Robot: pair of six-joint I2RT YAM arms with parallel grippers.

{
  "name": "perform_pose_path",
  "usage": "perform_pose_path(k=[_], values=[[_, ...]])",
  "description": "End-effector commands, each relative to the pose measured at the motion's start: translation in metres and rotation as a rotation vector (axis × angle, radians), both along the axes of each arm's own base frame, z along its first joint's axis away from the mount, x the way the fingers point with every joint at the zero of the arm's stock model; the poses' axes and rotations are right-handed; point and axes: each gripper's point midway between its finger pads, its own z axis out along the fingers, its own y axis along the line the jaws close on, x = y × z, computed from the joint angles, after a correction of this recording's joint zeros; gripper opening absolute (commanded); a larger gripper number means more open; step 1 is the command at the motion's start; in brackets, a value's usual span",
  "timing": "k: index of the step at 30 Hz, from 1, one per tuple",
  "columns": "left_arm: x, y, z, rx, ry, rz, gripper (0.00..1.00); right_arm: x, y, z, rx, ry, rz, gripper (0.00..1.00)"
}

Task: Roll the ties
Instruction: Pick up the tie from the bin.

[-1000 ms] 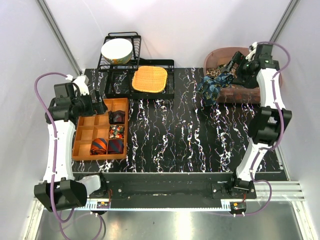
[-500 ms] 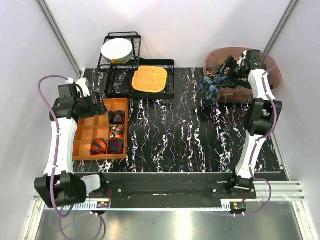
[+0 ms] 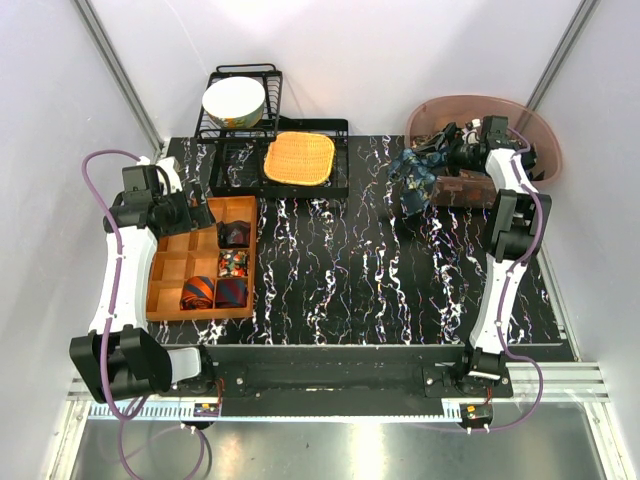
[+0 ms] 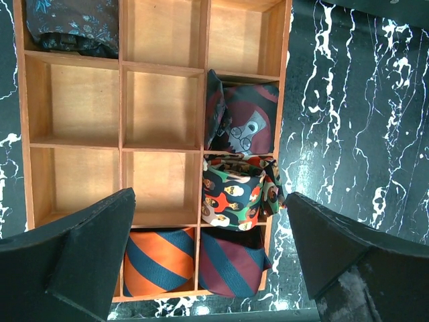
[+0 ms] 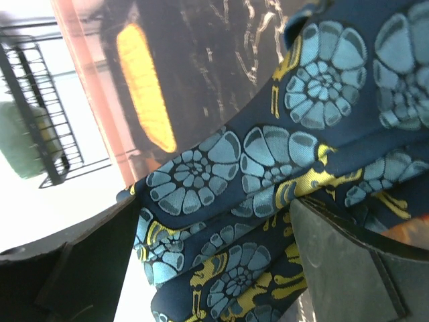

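Since the earlier frame the right arm has been folded tighter and its wrist brought lower over the pink plastic basket [image 3: 522, 112] at the far right corner of the table [image 3: 350, 262]. The right gripper [image 3: 462, 152] is held wide open, with the dark blue tie [image 5: 268, 154], printed in teal and yellow flowers, bunched between its fingers; contact cannot be made out. The tie is draped over the basket's left rim onto the table, much as before. The left arm has been shifted only slightly.

The left gripper [image 4: 209, 198] is likewise spread wide with nothing held, above the wooden compartment tray [image 4: 164, 107] near the table's left edge. Rolled ties are seen in the tray:
- a navy-orange striped tie [image 4: 157, 258] and a maroon-blue striped tie [image 4: 231, 263] at its near edge
- a face-print tie [image 4: 234, 194] and a dark red tie [image 4: 244, 124] along its right side
- a dark floral tie [image 4: 70, 23] in its far left corner

An orange woven mat [image 3: 298, 157] is laid on a black wire rack [image 3: 240, 165] at the far edge, with a white bowl [image 3: 233, 100] behind it.
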Motion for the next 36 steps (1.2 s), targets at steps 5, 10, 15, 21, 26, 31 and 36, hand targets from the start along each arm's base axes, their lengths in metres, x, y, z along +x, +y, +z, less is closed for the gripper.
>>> perform_pose_path(k=[5,10,15,21,26,31,36], values=[[0.011,0.002,0.007,0.017,-0.052,-0.001,0.99,0.017,0.012,0.035,0.148,-0.109,0.054,1.00],[0.010,0.000,0.007,0.017,-0.056,-0.018,0.99,0.019,0.004,0.052,0.114,-0.204,0.068,1.00],[0.010,-0.001,0.007,0.016,-0.067,-0.031,0.99,0.022,-0.008,0.068,-0.025,-0.306,0.035,1.00],[0.010,-0.002,0.009,0.013,-0.074,-0.033,0.99,0.028,-0.023,0.051,-0.144,-0.246,-0.034,1.00],[0.010,-0.001,0.008,0.020,-0.077,-0.035,0.99,0.026,-0.018,0.047,-0.124,-0.225,-0.027,1.00],[0.009,-0.004,0.005,0.009,-0.071,-0.043,0.99,0.029,-0.010,0.057,-0.110,-0.270,0.006,1.00],[0.008,-0.005,0.006,0.008,-0.079,-0.047,0.99,0.025,-0.021,0.082,-0.197,-0.365,0.005,1.00]])
